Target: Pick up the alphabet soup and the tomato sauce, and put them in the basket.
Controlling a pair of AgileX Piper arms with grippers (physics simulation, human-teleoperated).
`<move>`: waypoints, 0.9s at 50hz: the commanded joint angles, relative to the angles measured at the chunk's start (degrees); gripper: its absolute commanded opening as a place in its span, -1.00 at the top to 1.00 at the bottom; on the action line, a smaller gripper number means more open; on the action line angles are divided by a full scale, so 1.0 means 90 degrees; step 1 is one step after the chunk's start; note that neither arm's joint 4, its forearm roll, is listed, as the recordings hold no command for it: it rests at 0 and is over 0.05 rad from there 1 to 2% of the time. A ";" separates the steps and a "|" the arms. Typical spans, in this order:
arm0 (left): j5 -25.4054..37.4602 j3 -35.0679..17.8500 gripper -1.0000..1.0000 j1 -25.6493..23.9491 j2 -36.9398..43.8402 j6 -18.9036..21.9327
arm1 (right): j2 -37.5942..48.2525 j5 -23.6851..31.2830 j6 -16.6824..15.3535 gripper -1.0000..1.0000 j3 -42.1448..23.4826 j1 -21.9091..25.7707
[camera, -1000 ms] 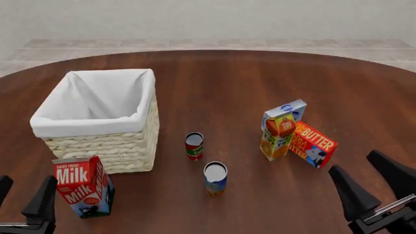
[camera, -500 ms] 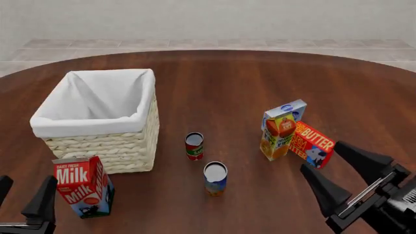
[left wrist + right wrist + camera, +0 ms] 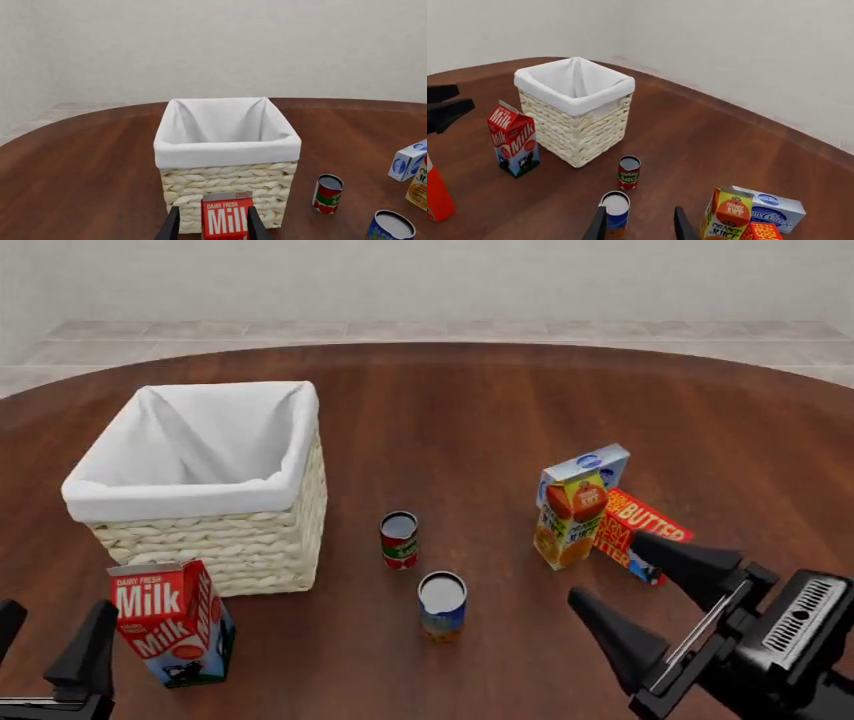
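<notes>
The alphabet soup (image 3: 442, 606), a blue and orange can, stands upright at the table's middle front. Just beyond it stands the tomato sauce (image 3: 399, 540), a red and green can. The basket (image 3: 227, 545) sits at the left with a white liner. My right gripper (image 3: 607, 567) is open, hovering to the right of the soup and apart from it. In the right wrist view the alphabet soup (image 3: 616, 209) lies just ahead of the open right gripper (image 3: 640, 210), with the tomato sauce (image 3: 628, 172) and basket (image 3: 574, 102) beyond. My left gripper (image 3: 47, 645) is open at the front left.
A milk carton (image 3: 171, 623) stands in front of the basket, right beside the left gripper. An orange juice carton (image 3: 571, 510), a blue and white box (image 3: 594, 468) and a red butter box (image 3: 641, 535) cluster at the right. A red bottle (image 3: 437, 195) shows at one edge of the right wrist view.
My right gripper has swung in leftward and forward from the front right corner, closing on the two cans. The left arm and all objects have stayed put.
</notes>
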 commanded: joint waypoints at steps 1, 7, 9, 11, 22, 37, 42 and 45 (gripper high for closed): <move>0.0000 0.0000 -1.00 0.0000 0.0000 0.0000 | 0.0420 -0.0230 -0.0056 -1.00 -0.0043 0.0381; 0.0000 0.0000 -1.00 0.0000 0.0000 0.0000 | 0.0717 -0.0403 -0.0093 -1.00 -0.0071 0.0574; 0.0000 0.0000 -1.00 0.0000 0.0000 0.0000 | 0.0811 -0.0462 -0.0091 -1.00 -0.0082 0.0627; 0.0000 0.0000 -1.00 0.0000 0.0000 0.0000 | 0.0914 -0.0531 -0.0107 -1.00 -0.0094 0.0685; 0.0000 0.0000 -1.00 0.0000 0.0000 0.0000 | 0.1658 -0.0857 -0.0176 -1.00 -0.0245 0.0866; 0.0000 0.0000 -1.00 0.0000 0.0000 0.0000 | 0.2429 -0.1148 -0.0283 -1.00 -0.0456 0.1064; 0.0000 0.0000 -1.00 0.0000 0.0000 0.0000 | 0.2681 -0.1197 -0.0282 -1.00 -0.0550 0.1042; 0.0000 0.0000 -1.00 0.0000 0.0000 0.0000 | 0.2846 -0.1249 -0.0304 -1.00 -0.0588 0.1015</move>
